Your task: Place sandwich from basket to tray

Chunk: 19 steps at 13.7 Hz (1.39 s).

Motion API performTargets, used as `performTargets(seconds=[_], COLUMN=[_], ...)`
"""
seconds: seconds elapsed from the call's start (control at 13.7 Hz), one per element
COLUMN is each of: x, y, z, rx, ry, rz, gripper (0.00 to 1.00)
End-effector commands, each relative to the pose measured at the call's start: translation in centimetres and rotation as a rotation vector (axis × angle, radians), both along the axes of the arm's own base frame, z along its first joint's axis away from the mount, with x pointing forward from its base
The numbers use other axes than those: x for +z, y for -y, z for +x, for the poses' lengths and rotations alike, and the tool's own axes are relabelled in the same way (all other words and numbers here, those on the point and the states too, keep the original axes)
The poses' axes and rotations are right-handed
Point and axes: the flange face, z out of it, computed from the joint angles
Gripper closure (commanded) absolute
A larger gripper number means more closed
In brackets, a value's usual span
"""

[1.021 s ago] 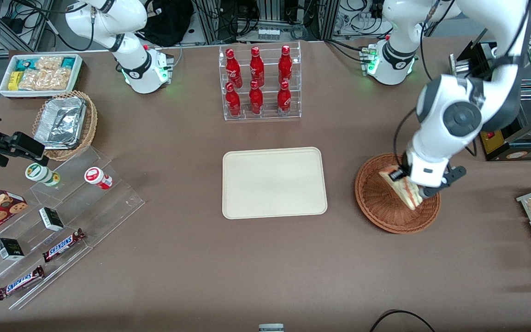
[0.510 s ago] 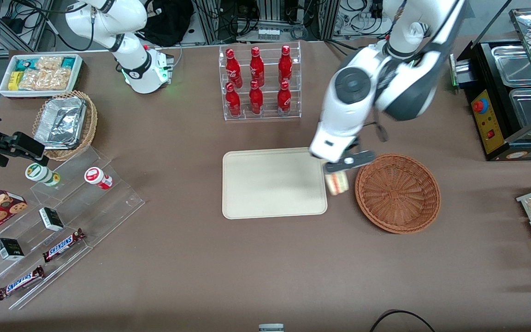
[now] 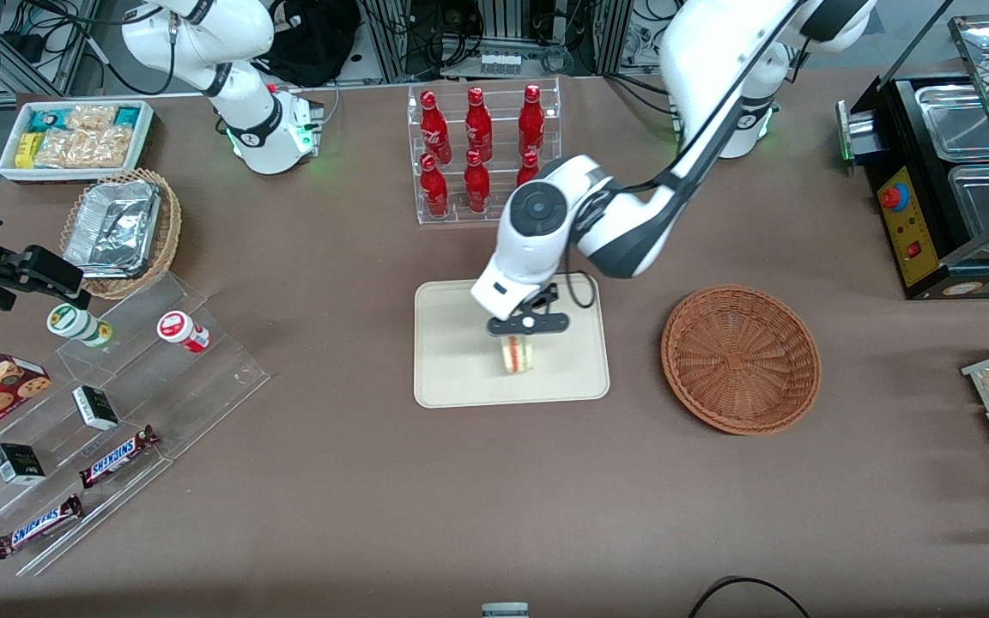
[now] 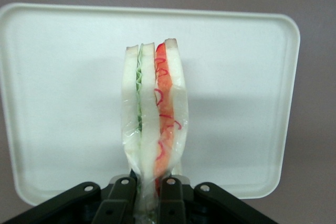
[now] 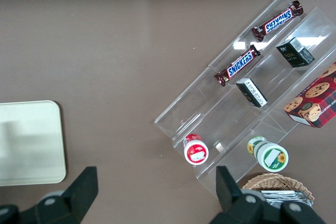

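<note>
Left gripper (image 3: 518, 336) over tray (image 3: 452, 378) centre, fingers (image 4: 123, 196) clamped on sandwich (image 3: 517, 353) — wedge held edge-on, green + red-orange filling visible. Can't tell whether its lower end touches tray. Wicker basket (image 3: 742, 359) w/o contents, beside tray toward working arm's end. Coke bottle rack (image 3: 479, 154) farther from front cam.

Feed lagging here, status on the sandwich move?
Gripper shut on sandwich, above the tray. Basket empty. Nothing in the way.
</note>
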Motion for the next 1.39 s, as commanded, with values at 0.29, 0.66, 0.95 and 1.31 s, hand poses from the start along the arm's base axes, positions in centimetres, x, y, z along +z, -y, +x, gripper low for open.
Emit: performTargets(seconds=[0.29, 0.66, 0.95, 1.31], x=[-4.1, -6.0, -3.1, 8.5], y=[0.8, 1.1, 0.6, -6.1], z=[-0.2, -0.6, 0.0, 3.3], rx=[-0.034, -0.043, -0.031, 0.139], ry=[-0.007, -0.022, 0.005, 0.013], rz=[0.056, 0.057, 0.054, 0.108], gripper=[0.86, 0.53, 0.00, 0.00])
